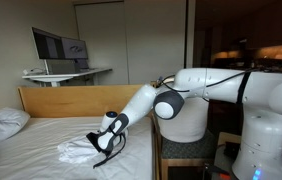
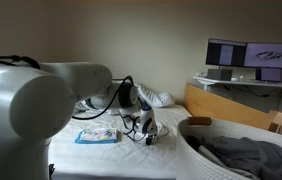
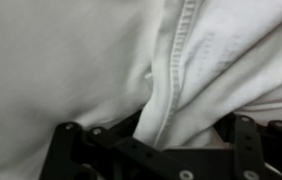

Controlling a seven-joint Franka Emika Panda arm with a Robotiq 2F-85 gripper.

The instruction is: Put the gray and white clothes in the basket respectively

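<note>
On the bed's smooth sheet point(image 1: 41, 132), the gripper point(image 1: 105, 146) is closing on a seamed fold of crumpled white cloth point(image 3: 186, 70).

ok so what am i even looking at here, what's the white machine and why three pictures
The white machine is a robot arm steered by a person, ending in a black pincer. Two pictures come from cameras standing at different places in the room, looking at a bed. The close-up comes from a camera on the arm's wrist, looking past the pincer. On the bed lie a white garment, a pillow and a flat blue-and-white item. Next to the bed stands a basket with a gray garment already in it. The pincer is down on the white garment, and a fold of it sits between the pincer's fingers in the wrist view. The fold is not gripped yet.
</note>
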